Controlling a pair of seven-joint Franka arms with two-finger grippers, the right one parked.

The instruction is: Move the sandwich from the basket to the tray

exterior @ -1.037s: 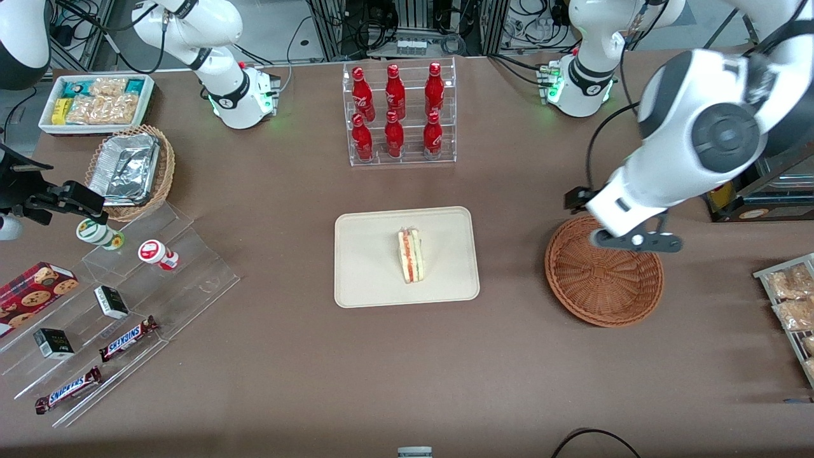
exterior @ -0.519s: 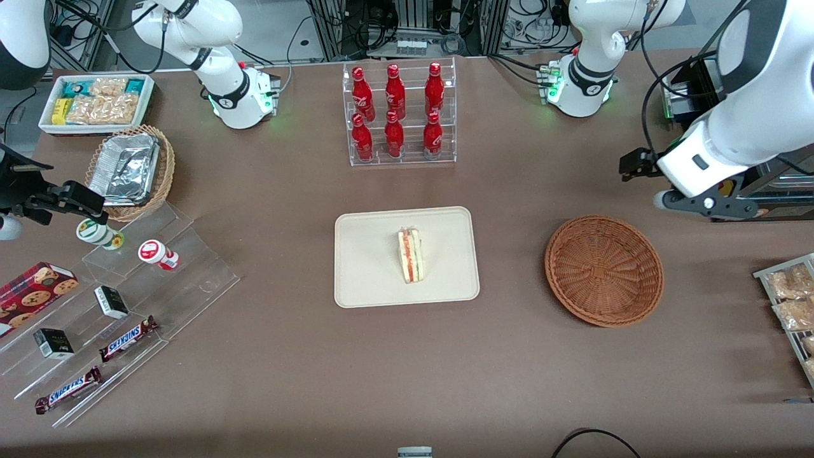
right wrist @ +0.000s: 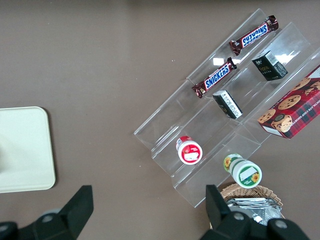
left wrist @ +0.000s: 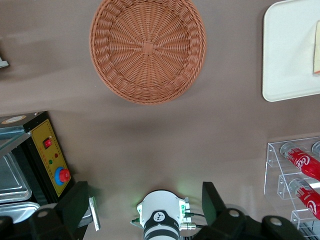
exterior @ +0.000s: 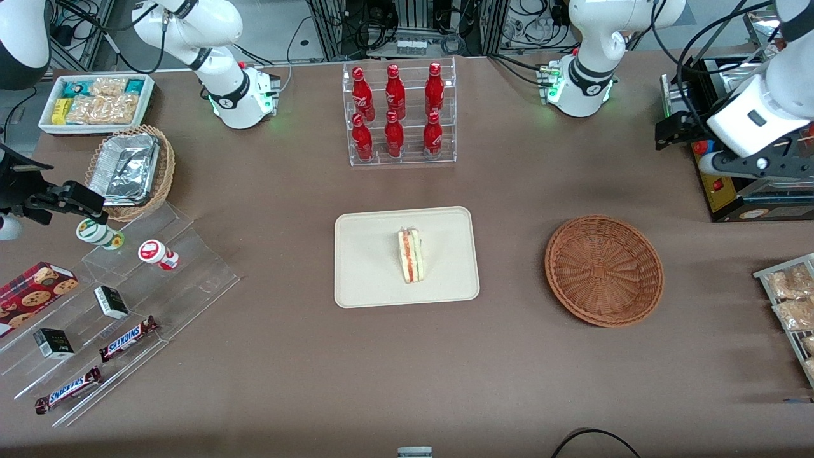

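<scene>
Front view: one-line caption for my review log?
Sandwich on tray, basket empty, open tool raised near the working arm's table end.

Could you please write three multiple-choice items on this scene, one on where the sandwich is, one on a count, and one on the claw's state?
1. Where is the sandwich?
A. in the basket
B. on the tray
C. in the claw

2. How many red bottles stand in the clear rack?
A. four
B. six
C. eight

3. What state is the claw in?
A. open and empty
B. shut on the sandwich
C. shut on a bottle

Answers:
1 B: the sandwich lies on the tray, and the basket holds nothing.
2 B: the red bottles stand in two rows of three.
3 A: the claw, high above the table's edge at the working arm's end, has its fingers spread with nothing between.
</scene>
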